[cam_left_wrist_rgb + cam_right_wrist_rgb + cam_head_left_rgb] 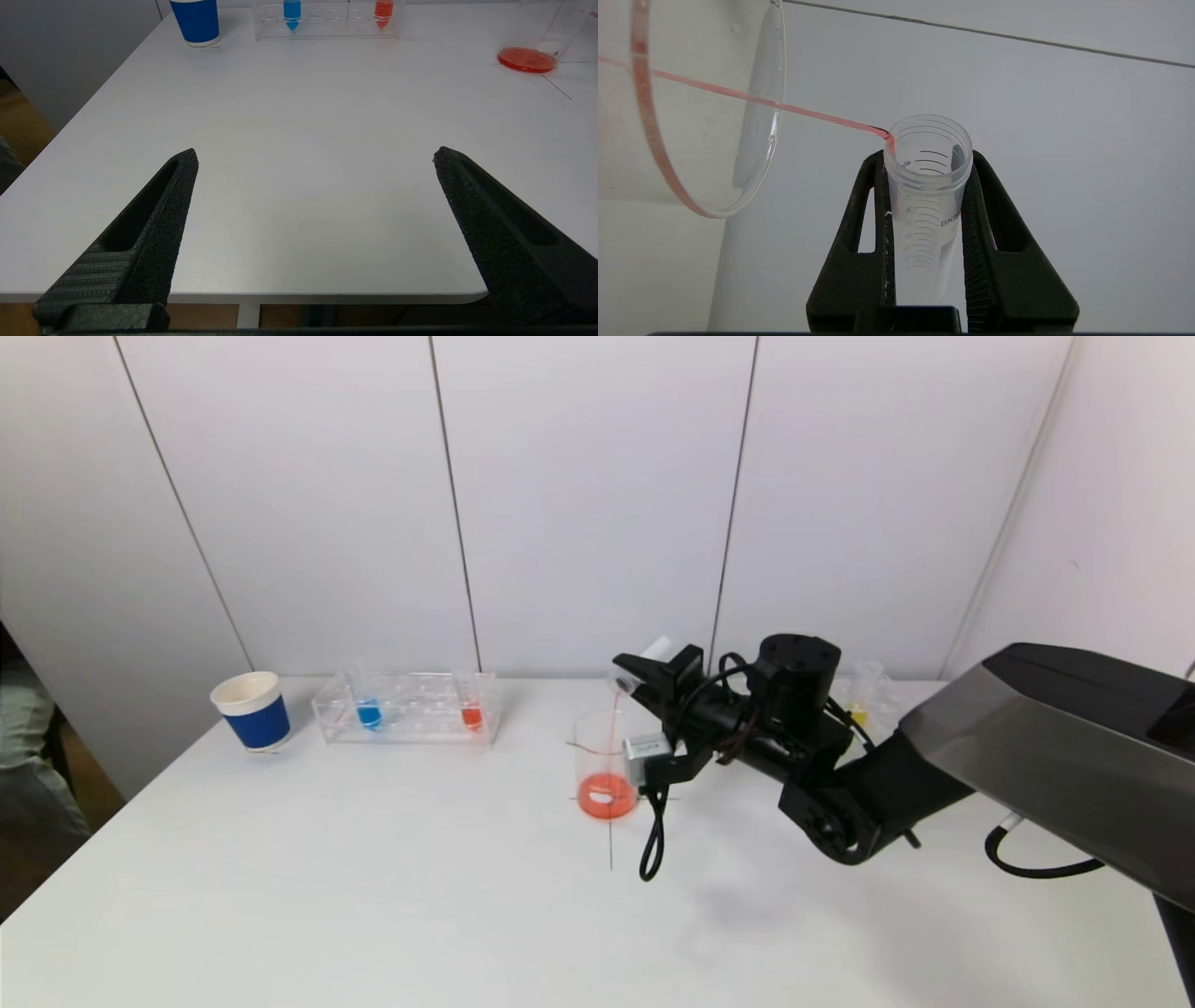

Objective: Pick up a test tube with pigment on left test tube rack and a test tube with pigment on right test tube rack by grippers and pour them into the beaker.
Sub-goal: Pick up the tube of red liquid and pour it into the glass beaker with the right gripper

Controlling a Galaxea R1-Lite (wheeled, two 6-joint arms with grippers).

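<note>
My right gripper point(644, 679) is shut on a clear graduated test tube point(927, 196), tipped over with its mouth above the glass beaker point(605, 765). A thin red stream point(761, 100) runs from the tube's lip into the beaker point(756, 140), which holds orange-red liquid point(607, 795) at its bottom. The left rack point(408, 709) holds a blue tube point(369, 712) and an orange-red tube point(471, 714). The right rack point(868, 695) with a yellow tube point(857, 716) is partly hidden behind the right arm. My left gripper point(315, 156) is open and empty above the table's near edge.
A blue paper cup point(252, 711) stands left of the left rack. A black cable point(652, 840) hangs from the right wrist close beside the beaker. The white wall is right behind the racks. The table's near edge point(299, 296) lies under the left gripper.
</note>
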